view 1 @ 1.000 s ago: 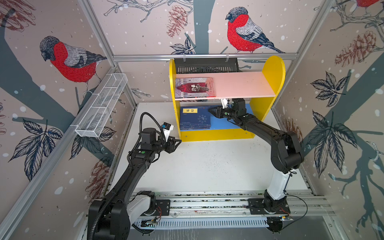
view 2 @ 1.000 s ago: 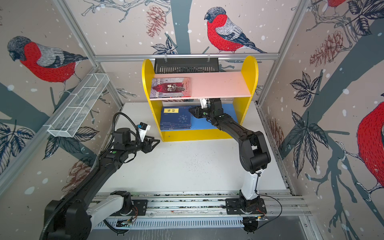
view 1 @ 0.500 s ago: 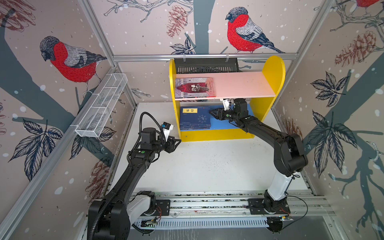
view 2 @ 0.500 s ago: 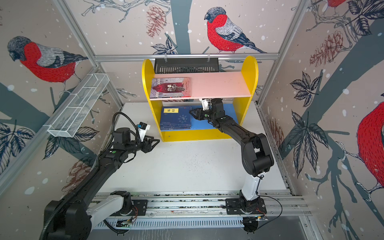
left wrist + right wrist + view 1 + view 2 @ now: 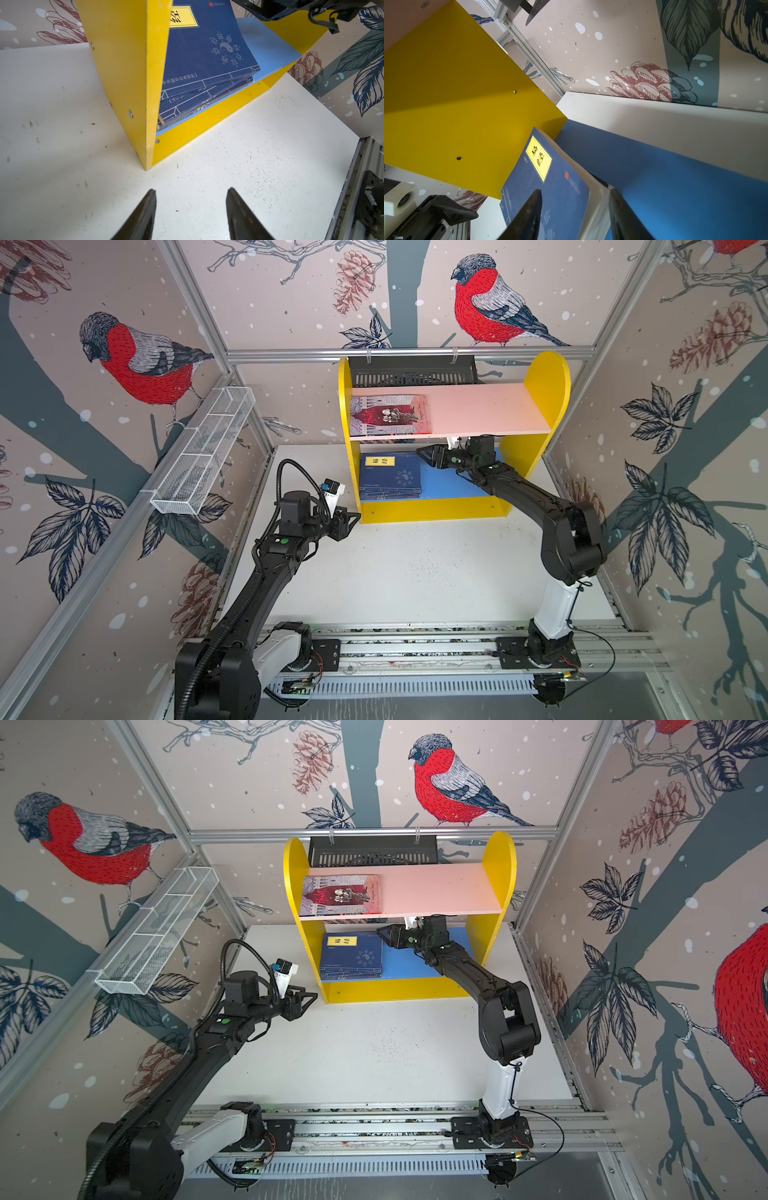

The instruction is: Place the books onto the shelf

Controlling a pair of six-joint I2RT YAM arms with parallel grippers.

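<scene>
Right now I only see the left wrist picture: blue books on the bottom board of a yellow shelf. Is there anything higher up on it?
Observer: Yes. A red and grey illustrated book lies flat at the left end of the pink upper board.
Operator: What is the black thing at the top of my picture?
Observer: The right pincer, open under that board, at the page edge of the navy books.
Operator: Any books left on the table?
Observer: None in both top views; the white table bears only the shelf.
</scene>
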